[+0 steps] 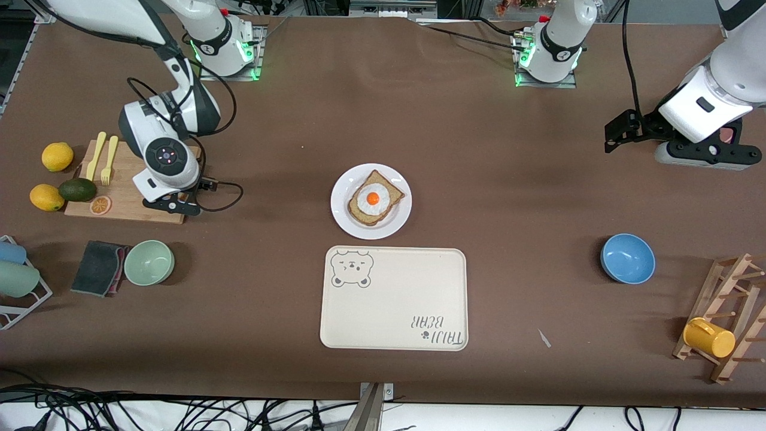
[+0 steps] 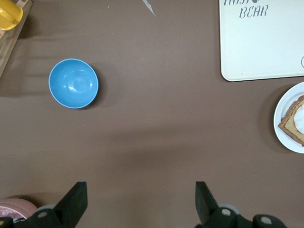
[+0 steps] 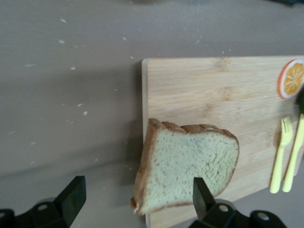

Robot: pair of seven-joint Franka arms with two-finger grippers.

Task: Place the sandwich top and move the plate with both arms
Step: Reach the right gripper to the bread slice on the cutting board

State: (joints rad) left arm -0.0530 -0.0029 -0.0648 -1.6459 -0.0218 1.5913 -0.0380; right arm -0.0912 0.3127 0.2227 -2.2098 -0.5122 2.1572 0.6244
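The sandwich top (image 3: 190, 164), a plain brown slice, lies on the corner of a wooden cutting board (image 3: 199, 90), overhanging its edge. It is hidden under the right arm in the front view. My right gripper (image 3: 137, 183) is open and empty above it, one finger over the slice and the other over the bare table; in the front view the right gripper (image 1: 172, 205) is over the board. The white plate (image 1: 396, 222) at mid-table holds a bread slice with a fried egg (image 1: 373, 198). My left gripper (image 2: 140, 186) is open and empty over bare table at the left arm's end (image 1: 703, 152). The plate's rim (image 2: 281, 107) shows in the left wrist view.
A yellow fork and knife, lemons (image 1: 57, 157), an avocado (image 1: 78, 190) and an orange slice (image 1: 100, 205) are on or beside the board. A green bowl (image 1: 149, 261), a grey cloth (image 1: 99, 259), the cream bear tray (image 1: 395, 299), a blue bowl (image 1: 628, 258) and a rack with a yellow mug (image 1: 709, 337) lie nearer the camera.
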